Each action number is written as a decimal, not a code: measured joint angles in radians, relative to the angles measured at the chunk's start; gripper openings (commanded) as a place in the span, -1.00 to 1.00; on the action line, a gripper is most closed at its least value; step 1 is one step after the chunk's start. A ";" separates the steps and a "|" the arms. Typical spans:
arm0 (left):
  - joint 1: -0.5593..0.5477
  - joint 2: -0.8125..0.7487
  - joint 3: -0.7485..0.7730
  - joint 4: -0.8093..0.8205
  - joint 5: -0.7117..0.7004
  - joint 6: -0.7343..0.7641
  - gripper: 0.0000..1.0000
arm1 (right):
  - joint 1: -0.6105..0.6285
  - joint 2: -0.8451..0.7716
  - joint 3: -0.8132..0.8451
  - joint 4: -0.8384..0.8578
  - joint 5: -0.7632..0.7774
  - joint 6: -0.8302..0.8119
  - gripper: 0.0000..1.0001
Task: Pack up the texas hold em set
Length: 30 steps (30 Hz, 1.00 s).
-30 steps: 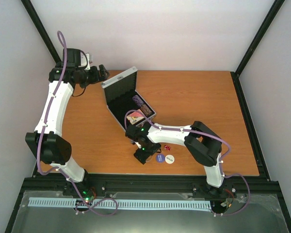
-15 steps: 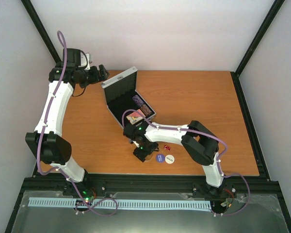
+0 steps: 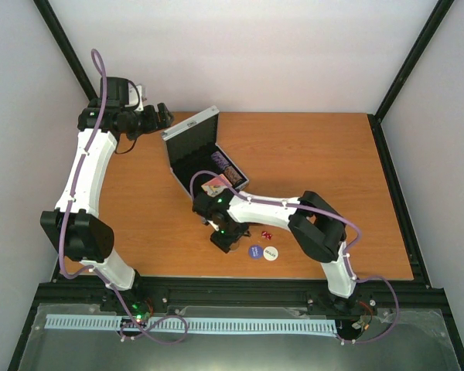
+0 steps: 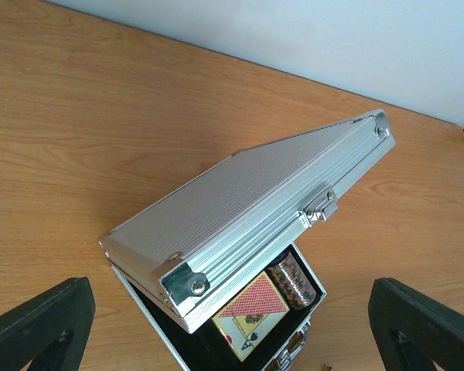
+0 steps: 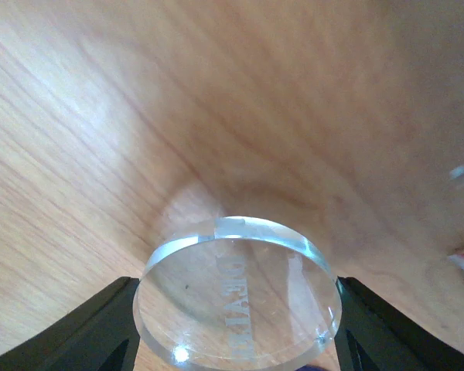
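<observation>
The open silver aluminium case (image 3: 192,147), far left, holds the pink-orange card box (image 4: 249,313) and dark chip stack (image 4: 291,282). The right gripper (image 3: 226,238) clamps the clear round disc (image 5: 236,297). The blue disc (image 3: 254,251), white disc (image 3: 271,253) and red dice (image 3: 266,234) wait on the near worktop (image 3: 332,154). The left gripper (image 3: 164,114) is spread.

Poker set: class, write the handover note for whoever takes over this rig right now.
Left claw: open, empty, beyond the far-left side of the open case.
Right claw: shut on the clear disc, in front of the case.
Done: card box and chips are in the case.
Left: stow the clear disc, then the blue disc, white disc and dice lying on the table; close the case.
</observation>
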 measured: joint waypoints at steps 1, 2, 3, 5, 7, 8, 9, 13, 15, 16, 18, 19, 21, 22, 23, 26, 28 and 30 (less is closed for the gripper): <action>0.000 0.000 0.000 0.000 0.000 0.000 0.99 | 0.000 0.003 0.028 -0.012 0.011 -0.005 -0.47; 0.000 0.000 0.000 0.000 0.000 0.000 0.99 | -0.001 0.004 0.053 -0.022 0.018 -0.010 -0.49; 0.000 0.000 0.000 0.000 0.000 0.000 0.99 | -0.003 0.004 0.089 -0.037 0.024 -0.015 -0.50; 0.000 0.000 0.000 0.000 0.000 0.000 1.00 | -0.011 0.005 0.176 -0.065 0.033 -0.025 -0.50; 0.000 0.000 0.000 0.001 0.000 0.000 1.00 | -0.023 0.005 0.258 -0.084 0.036 -0.034 -0.50; 0.000 0.000 0.000 0.001 0.000 0.000 0.99 | -0.034 0.005 0.306 -0.092 0.037 -0.039 -0.50; 0.000 0.000 0.000 0.001 0.000 0.000 0.99 | -0.043 0.007 0.345 -0.101 0.036 -0.043 -0.51; 0.000 0.000 0.000 0.001 -0.002 0.000 0.99 | -0.105 0.059 0.549 -0.130 0.036 -0.054 -0.54; 0.000 -0.001 0.000 0.001 -0.004 0.000 1.00 | -0.140 0.108 0.639 -0.127 0.037 -0.057 -0.54; 0.000 -0.003 -0.001 0.001 -0.004 0.000 0.99 | -0.159 0.139 0.685 -0.126 0.037 -0.057 -0.53; 0.000 -0.010 -0.009 0.002 -0.006 0.000 1.00 | -0.191 0.200 0.760 -0.113 0.030 -0.055 -0.53; 0.000 -0.013 -0.012 0.002 -0.005 0.000 0.99 | -0.207 0.228 0.792 -0.104 0.025 -0.053 -0.53; 0.000 -0.020 -0.018 0.001 -0.005 0.000 1.00 | -0.236 0.275 0.836 -0.075 0.010 -0.048 -0.52; 0.000 -0.022 -0.019 0.002 -0.005 0.000 0.99 | -0.249 0.293 0.849 -0.058 0.001 -0.044 -0.52; 0.000 -0.024 -0.019 0.002 -0.005 0.000 1.00 | -0.263 0.307 0.855 -0.037 -0.010 -0.039 -0.52; 0.000 -0.029 -0.020 0.002 -0.003 0.000 0.99 | -0.300 0.330 0.858 0.021 -0.043 -0.027 -0.51; 0.000 -0.033 -0.021 0.002 -0.003 0.000 0.99 | -0.321 0.341 0.859 0.066 -0.063 -0.023 -0.51; 0.000 -0.036 -0.023 0.002 -0.003 0.000 0.99 | -0.333 0.351 0.862 0.102 -0.080 -0.019 -0.51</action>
